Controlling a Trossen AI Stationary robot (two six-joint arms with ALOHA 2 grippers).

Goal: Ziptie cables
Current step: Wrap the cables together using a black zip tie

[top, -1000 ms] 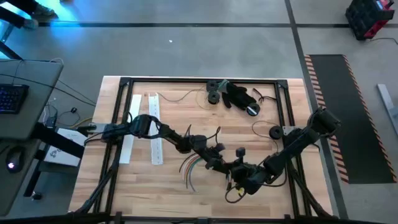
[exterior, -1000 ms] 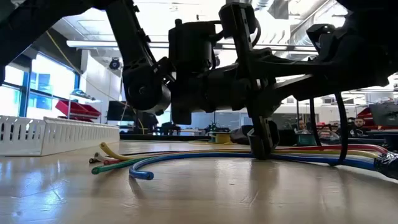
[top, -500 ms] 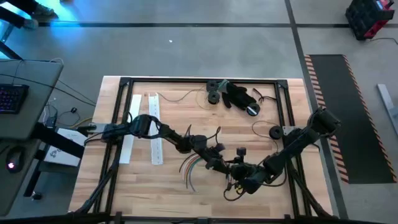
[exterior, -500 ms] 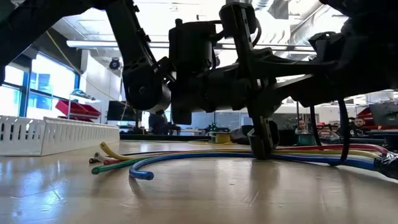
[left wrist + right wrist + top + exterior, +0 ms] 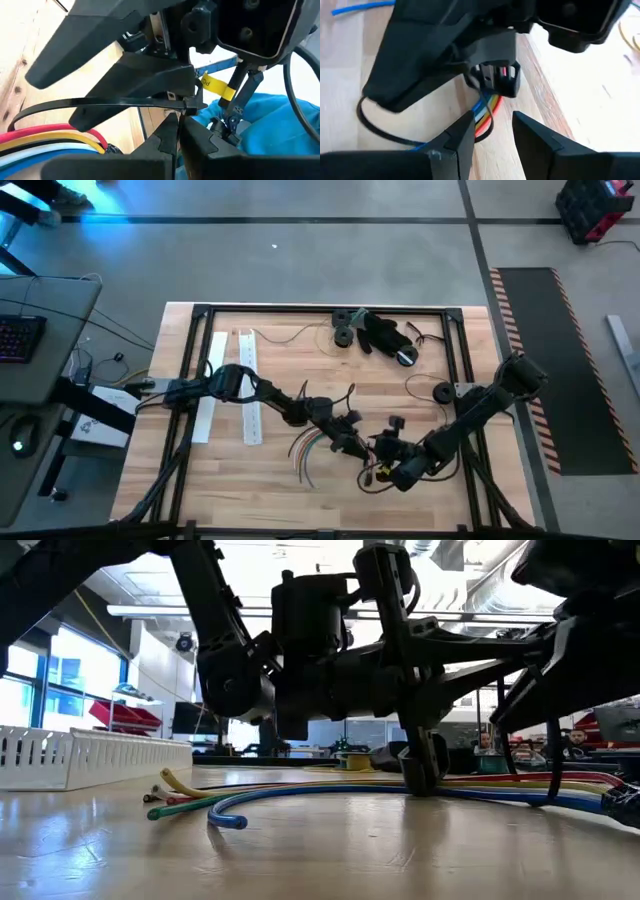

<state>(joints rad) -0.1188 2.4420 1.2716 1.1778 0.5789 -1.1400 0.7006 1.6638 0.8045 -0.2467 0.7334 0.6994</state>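
Note:
The cables (image 5: 305,446) lie on the table, their coloured ends (image 5: 190,805) fanned toward the left edge, and the bundle runs right under both grippers. A thin black ziptie (image 5: 100,104) loops around the cables (image 5: 487,107). My left gripper (image 5: 177,125) is shut at the ziptie, pointing down onto the bundle (image 5: 420,775). My right gripper (image 5: 492,132) stands open just beside it (image 5: 388,465), one finger on either side of the bundle and the ziptie loop, touching neither that I can see. My left gripper pinches the black ziptie close to its small head (image 5: 188,106) between its two fingertips. The fingers come from above, pointing down. The strap (image 5: 60,106) runs off in a loop over the cables, which rest on the table.
Two white perforated strips (image 5: 248,385) lie near the left side. A black heap with round parts (image 5: 378,332) sits at the far edge. A loose dark wire (image 5: 375,490) curls near the front, and a round black part (image 5: 441,392) lies on the right.
My right gripper has risen and tipped up a little beside the left gripper, shifting slightly to the right. The left gripper, the ziptie and the cables have stayed where they were.

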